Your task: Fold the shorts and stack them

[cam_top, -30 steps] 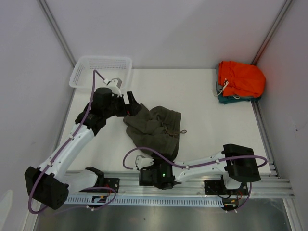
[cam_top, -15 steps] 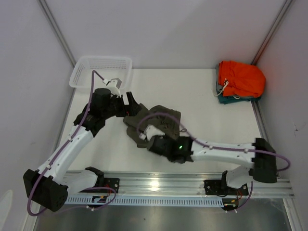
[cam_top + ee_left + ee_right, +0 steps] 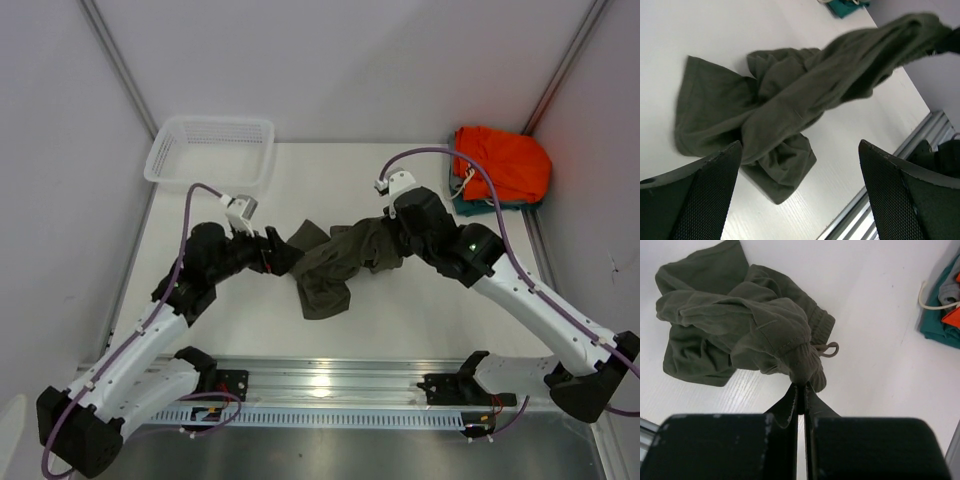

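Observation:
The olive-green shorts (image 3: 335, 262) lie bunched in the middle of the table. One end is drawn up and to the right, and a lower fold (image 3: 782, 165) rests on the tabletop. My right gripper (image 3: 802, 385) is shut on the gathered waistband, just by the thin drawstring (image 3: 828, 349). In the top view the right gripper (image 3: 393, 240) sits at the right end of the cloth. My left gripper (image 3: 288, 254) hovers at the left end of the shorts (image 3: 775, 110), wide open with nothing between its fingers (image 3: 695, 195).
A white mesh basket (image 3: 212, 150) stands at the back left. Bright orange shorts (image 3: 502, 162) lie on a teal garment (image 3: 468, 205) in the back right corner. A metal rail (image 3: 330, 385) runs along the near edge, and walls close in both sides.
My right arm swung from the front rail up to the right, shut on the shorts' waistband and pulled it up and rightward. The left gripper moved a little nearer the front, still open.

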`<move>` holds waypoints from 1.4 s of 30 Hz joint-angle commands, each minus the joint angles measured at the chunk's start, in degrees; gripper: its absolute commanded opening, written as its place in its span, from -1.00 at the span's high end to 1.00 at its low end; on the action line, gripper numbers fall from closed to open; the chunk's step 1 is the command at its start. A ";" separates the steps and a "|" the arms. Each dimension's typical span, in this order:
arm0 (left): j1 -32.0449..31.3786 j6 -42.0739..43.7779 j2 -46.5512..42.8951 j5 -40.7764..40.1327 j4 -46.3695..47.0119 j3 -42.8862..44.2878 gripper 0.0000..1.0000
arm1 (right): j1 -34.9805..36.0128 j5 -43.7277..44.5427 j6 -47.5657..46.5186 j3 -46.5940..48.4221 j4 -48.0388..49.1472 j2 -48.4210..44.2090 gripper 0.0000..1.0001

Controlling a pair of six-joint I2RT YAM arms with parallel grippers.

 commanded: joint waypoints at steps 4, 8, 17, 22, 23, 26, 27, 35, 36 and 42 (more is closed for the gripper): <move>-13.08 4.51 0.79 -11.19 13.29 -7.84 -0.98 | -2.64 -3.20 -1.28 4.59 -1.27 -0.68 1.00; -15.30 6.54 1.50 -16.39 21.10 -12.86 -0.98 | -4.05 -2.06 -1.19 4.68 -1.36 -0.95 1.00; -15.22 9.62 12.74 -19.21 25.16 -10.94 -0.98 | -8.00 1.29 -2.59 -0.33 3.65 -7.54 1.00; -15.22 9.18 15.73 -14.30 32.08 -12.86 -0.96 | -8.80 1.99 -2.07 -0.33 3.74 -5.52 1.00; -15.22 9.09 15.73 -13.50 34.19 -13.66 -0.96 | -8.80 1.81 -2.07 -0.33 3.83 -5.26 1.00; -15.22 8.83 17.39 -11.74 41.58 -16.47 -0.92 | -8.97 0.41 -2.07 -0.51 4.53 -5.08 1.00; -15.22 8.83 18.10 -11.21 42.99 -16.65 -0.91 | -9.15 0.15 -2.07 -0.51 4.53 -5.08 1.00; -15.30 10.23 28.12 -5.58 52.41 -14.38 -0.74 | -9.59 -1.17 -2.07 -0.60 4.88 -4.81 1.00; -15.30 10.58 29.69 -5.93 52.76 -14.28 -0.71 | -9.59 -1.09 -0.94 -0.77 4.97 -4.90 1.00; -15.30 11.46 34.10 -6.99 52.41 -12.17 -0.46 | -9.76 -1.26 -0.66 -0.86 5.32 -5.17 1.00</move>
